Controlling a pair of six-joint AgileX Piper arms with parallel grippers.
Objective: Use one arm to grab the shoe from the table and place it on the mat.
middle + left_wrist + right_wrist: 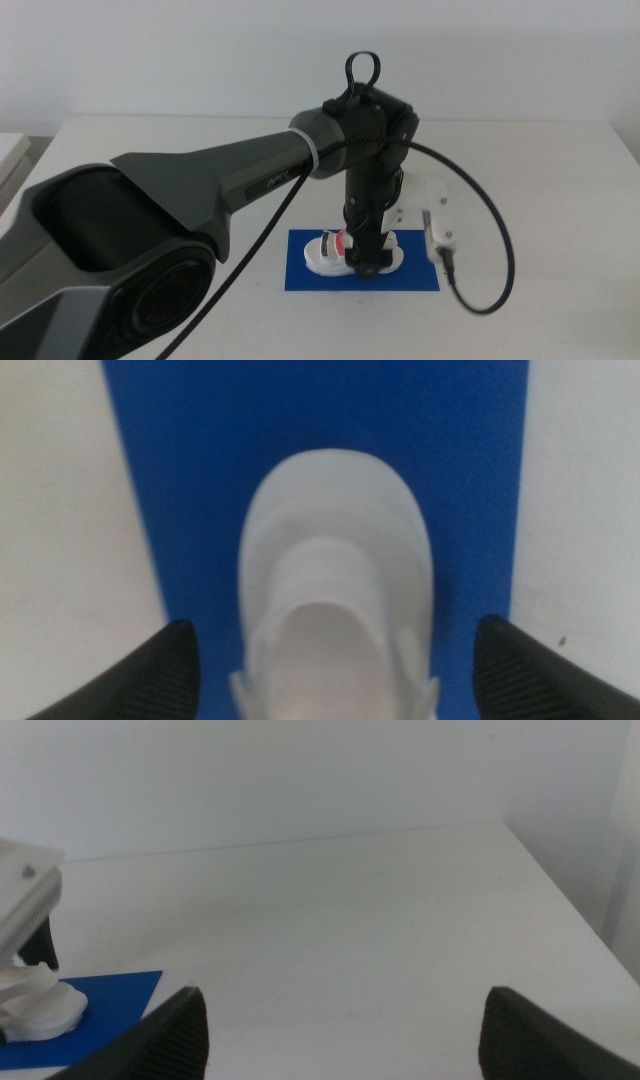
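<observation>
Left gripper (364, 262): jaws spread wide, straddling the shoe without touching it
Shoe (335, 590): lying flat on the mat, lengthwise
Mat (300, 272): blue, on the white table (560, 180)
Right gripper (340, 1040): jaws apart, well above bare table, holding nothing

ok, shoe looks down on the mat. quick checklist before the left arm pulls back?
1. Shoe on the mat: ok, it lies within the blue in both the middle and left wrist views.
2. Left gripper let go: ok, jaws stand wide apart on either side of the shoe, not touching it.
3. Shoe sitting flat: ok, the sole rests on the mat at both ends.
4. Cable free of the shoe: ok, it loops over the table to the side.
5. Right gripper out of the way: ok, open, off to the side above bare table.
</observation>
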